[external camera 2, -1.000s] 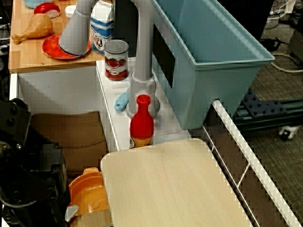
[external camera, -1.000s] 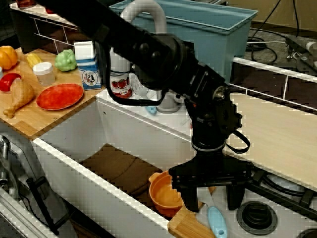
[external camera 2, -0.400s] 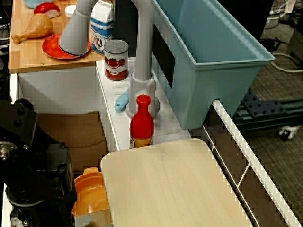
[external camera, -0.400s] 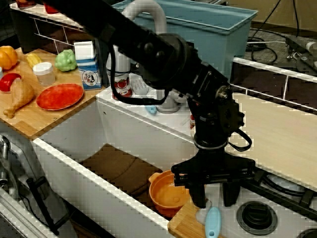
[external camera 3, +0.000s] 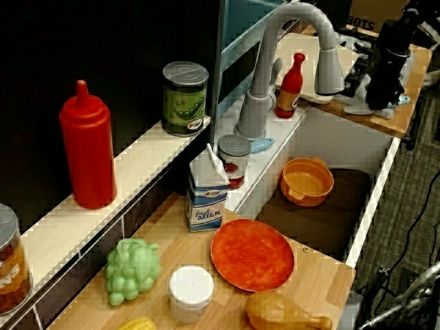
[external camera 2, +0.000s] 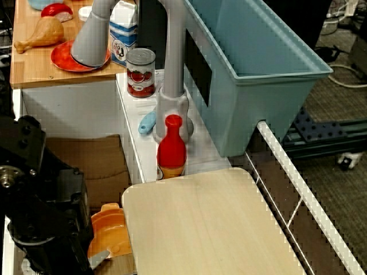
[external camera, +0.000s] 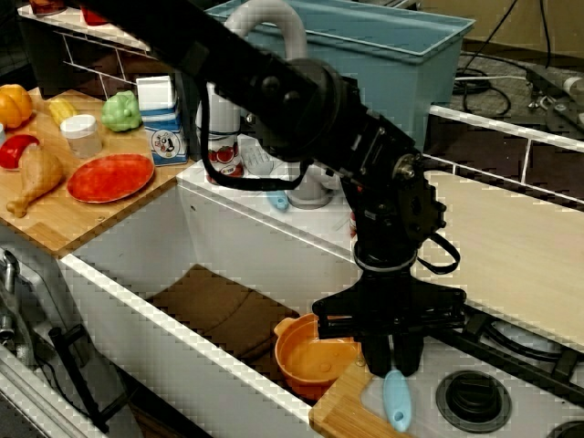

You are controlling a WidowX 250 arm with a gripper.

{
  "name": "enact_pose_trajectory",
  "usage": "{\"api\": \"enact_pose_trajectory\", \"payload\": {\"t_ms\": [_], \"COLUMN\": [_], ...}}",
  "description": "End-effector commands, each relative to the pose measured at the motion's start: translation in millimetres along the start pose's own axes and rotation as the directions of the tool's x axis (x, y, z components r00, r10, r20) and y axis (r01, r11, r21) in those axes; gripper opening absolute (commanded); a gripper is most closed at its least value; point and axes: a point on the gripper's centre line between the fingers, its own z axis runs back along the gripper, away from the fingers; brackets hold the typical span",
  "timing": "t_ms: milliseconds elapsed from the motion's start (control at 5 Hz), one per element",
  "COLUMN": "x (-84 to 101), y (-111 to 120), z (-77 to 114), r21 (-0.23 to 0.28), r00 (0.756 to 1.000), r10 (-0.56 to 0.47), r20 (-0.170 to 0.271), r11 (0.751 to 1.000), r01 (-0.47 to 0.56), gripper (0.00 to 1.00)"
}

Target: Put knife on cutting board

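My gripper [external camera: 394, 363] points straight down over the near right corner of the counter. Its fingers are shut on the knife [external camera: 396, 403]. The knife's light-blue handle sticks out below the fingertips toward the camera. The knife's grey blade lies low over the small honey-brown board [external camera: 339, 415]. In the side view the gripper [external camera 3: 380, 102] stands on that board with the knife [external camera 3: 401, 101] in its fingers. The cutting board [external camera: 516, 260] is the large pale cream slab behind and to the right of the gripper. It also fills the lower middle of the overhead view as the cutting board [external camera 2: 200, 229], with nothing on it.
An orange pot [external camera: 313, 358] sits in the sink just left of the gripper. A black stove burner [external camera: 473, 398] lies to its right. A red bottle [external camera 2: 171, 146], the grey faucet [external camera 2: 172, 63] and a blue bin [external camera 2: 252, 63] stand behind the cutting board.
The fingers stood wide apart over the knife a second ago. They narrowed and are now shut on it. The handle has shifted slightly.
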Motion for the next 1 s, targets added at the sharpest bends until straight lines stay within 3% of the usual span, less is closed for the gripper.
{"api": "enact_pose_trajectory", "payload": {"t_ms": [0,400,800], "x": [-1.4,-2.8,-3.4], "y": [4,6,-8], "z": [11.4,65.6,94.4], "r21": [-0.029,-0.139,-0.193], "r00": [1.000,0.997,0.989], "r10": [-0.008,-0.013,-0.025], "r20": [0.008,-0.075,-0.143], "r11": [1.000,0.990,0.981], "r01": [0.008,0.002,-0.003], "gripper": [0.00,0.00,0.00]}}
